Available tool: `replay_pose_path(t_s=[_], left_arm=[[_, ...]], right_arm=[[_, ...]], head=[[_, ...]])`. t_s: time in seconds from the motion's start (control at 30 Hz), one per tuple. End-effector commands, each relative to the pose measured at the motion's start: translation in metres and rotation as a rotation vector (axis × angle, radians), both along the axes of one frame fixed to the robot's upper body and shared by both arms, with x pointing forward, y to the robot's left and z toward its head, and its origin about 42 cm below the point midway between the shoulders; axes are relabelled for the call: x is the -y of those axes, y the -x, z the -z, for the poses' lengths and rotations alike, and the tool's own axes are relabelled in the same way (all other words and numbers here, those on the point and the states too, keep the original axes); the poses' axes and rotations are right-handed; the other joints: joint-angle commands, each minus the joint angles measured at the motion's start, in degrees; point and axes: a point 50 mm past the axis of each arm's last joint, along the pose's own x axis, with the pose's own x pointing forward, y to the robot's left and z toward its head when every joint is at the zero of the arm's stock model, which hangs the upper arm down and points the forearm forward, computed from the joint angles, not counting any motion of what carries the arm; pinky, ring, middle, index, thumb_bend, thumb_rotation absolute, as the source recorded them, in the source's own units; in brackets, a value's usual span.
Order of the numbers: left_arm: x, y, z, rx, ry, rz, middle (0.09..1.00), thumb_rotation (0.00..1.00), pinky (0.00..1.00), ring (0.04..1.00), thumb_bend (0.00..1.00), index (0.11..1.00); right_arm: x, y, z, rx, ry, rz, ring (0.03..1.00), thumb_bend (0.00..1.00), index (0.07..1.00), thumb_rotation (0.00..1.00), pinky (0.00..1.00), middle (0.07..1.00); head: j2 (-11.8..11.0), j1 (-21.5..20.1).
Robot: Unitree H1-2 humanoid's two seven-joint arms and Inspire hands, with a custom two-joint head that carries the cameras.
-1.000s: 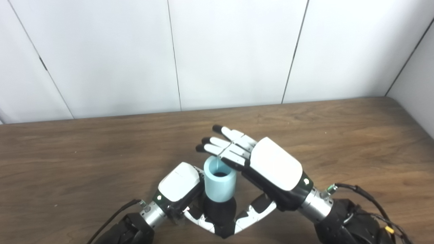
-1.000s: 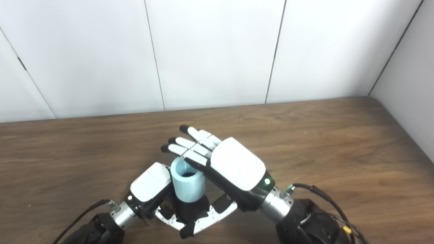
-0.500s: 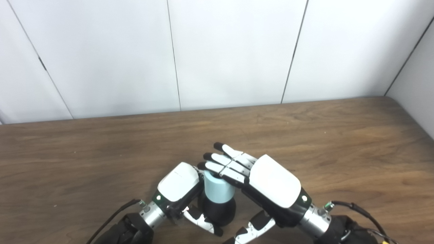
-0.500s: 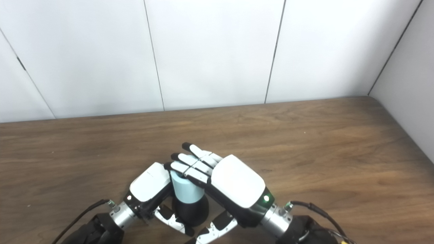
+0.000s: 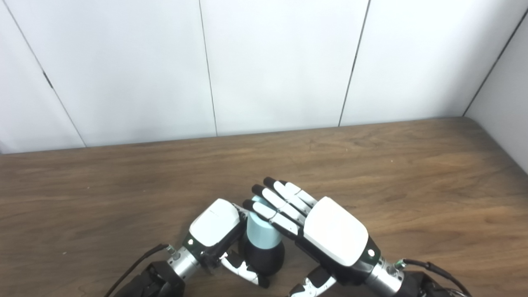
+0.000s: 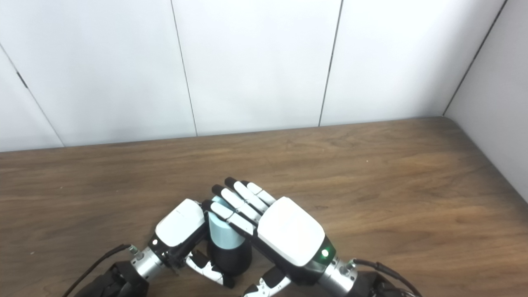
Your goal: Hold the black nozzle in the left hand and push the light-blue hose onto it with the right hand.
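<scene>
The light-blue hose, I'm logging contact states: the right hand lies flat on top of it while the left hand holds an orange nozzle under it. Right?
Not quite. The nozzle is black, not orange, as the left eye view shows. The rest holds: the right hand lies with flat fingers over the top of the light-blue hose, and the left hand holds the nozzle under it.

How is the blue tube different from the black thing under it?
The light-blue hose is pale and straight-sided; the black nozzle is dark and rounder. The hose sits on top, under the right robot hand's flat fingers; the nozzle sits below, held by the left robot hand. Both stand upright.
</scene>
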Motion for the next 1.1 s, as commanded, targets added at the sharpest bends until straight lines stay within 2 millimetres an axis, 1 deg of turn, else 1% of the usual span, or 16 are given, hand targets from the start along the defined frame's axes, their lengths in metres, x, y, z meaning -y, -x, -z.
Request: replay_pose_path(t_s=[0.0,0.17,0.37,0.43,0.5,0.53,0.6,0.7,0.8,0.83,0.87,0.9,0.93,1.07], left_arm=[[-0.002,0.034,0.042,-0.131,-0.035,-0.006,0.472,0.00,0.15,0.211,0.52,0.480],[-0.003,0.034,0.043,-0.126,-0.033,-0.007,0.472,0.00,0.16,0.216,0.52,0.480],[-0.002,0.035,0.042,-0.136,-0.044,-0.007,0.472,0.00,0.16,0.217,0.52,0.480],[-0.002,0.035,0.042,-0.138,-0.043,-0.006,0.472,0.00,0.16,0.217,0.52,0.480],[-0.001,0.035,0.042,-0.142,-0.040,-0.006,0.472,0.00,0.16,0.215,0.52,0.480],[-0.001,0.034,0.042,-0.144,-0.039,-0.006,0.472,0.00,0.16,0.213,0.52,0.480],[-0.001,0.034,0.043,-0.144,-0.035,-0.005,0.437,0.00,0.16,0.215,0.52,0.488],[-0.001,0.034,0.043,-0.143,-0.031,-0.003,0.468,0.00,0.15,0.208,0.52,0.481],[-0.001,0.034,0.043,-0.138,-0.029,-0.004,0.472,0.00,0.16,0.214,0.52,0.480],[-0.001,0.034,0.042,-0.136,-0.028,-0.004,0.428,0.00,0.16,0.214,0.52,0.490],[-0.001,0.033,0.042,-0.136,-0.029,-0.005,0.420,0.00,0.16,0.214,0.52,0.492],[-0.001,0.033,0.042,-0.136,-0.029,-0.005,0.451,0.00,0.16,0.215,0.52,0.485],[-0.002,0.033,0.042,-0.136,-0.028,-0.006,0.461,0.00,0.16,0.212,0.52,0.483],[-0.002,0.034,0.043,-0.140,-0.033,-0.008,0.471,0.00,0.15,0.203,0.52,0.480]], right_arm=[[0.008,0.006,0.042,-0.195,0.192,0.036,1.000,0.81,0.960,1.00,0.94,0.997],[0.006,0.004,0.043,-0.228,0.210,0.030,1.000,0.83,0.951,1.00,0.93,0.985],[0.002,0.002,0.035,-0.224,0.201,0.004,1.000,0.84,0.929,1.00,0.96,0.966],[0.000,0.001,0.031,-0.214,0.190,-0.011,0.993,0.85,0.917,0.99,0.94,0.951],[-0.002,0.000,0.025,-0.199,0.176,-0.030,0.971,0.85,0.890,0.99,0.92,0.928],[-0.003,0.000,0.023,-0.195,0.171,-0.035,0.955,0.85,0.869,0.98,0.91,0.909],[-0.005,-0.001,0.014,-0.167,0.134,-0.057,0.913,0.85,0.820,0.93,0.88,0.862],[-0.008,-0.001,0.007,-0.136,0.102,-0.076,0.863,0.86,0.770,0.88,0.84,0.810],[-0.007,-0.002,0.009,-0.160,0.115,-0.072,0.859,0.86,0.767,0.87,0.83,0.812],[-0.007,-0.003,0.010,-0.170,0.122,-0.070,0.859,0.86,0.771,0.87,0.82,0.817],[-0.007,-0.002,0.012,-0.183,0.127,-0.068,0.859,0.86,0.773,0.87,0.82,0.820],[-0.007,-0.002,0.013,-0.189,0.129,-0.067,0.857,0.86,0.774,0.87,0.82,0.821],[-0.007,-0.002,0.014,-0.196,0.130,-0.066,0.855,0.86,0.774,0.87,0.82,0.821],[-0.006,0.000,0.021,-0.212,0.137,-0.060,0.846,0.86,0.773,0.86,0.79,0.819]], head=[[0.03,-0.01],[0.00,-0.04],[0.04,-0.03],[0.05,0.00],[0.01,-0.03],[0.00,-0.03],[-0.03,-0.17],[-0.13,-0.15],[-0.06,-0.05],[-0.06,-0.08],[-0.04,-0.17],[-0.04,-0.22],[-0.03,-0.21],[-0.04,-0.17]])
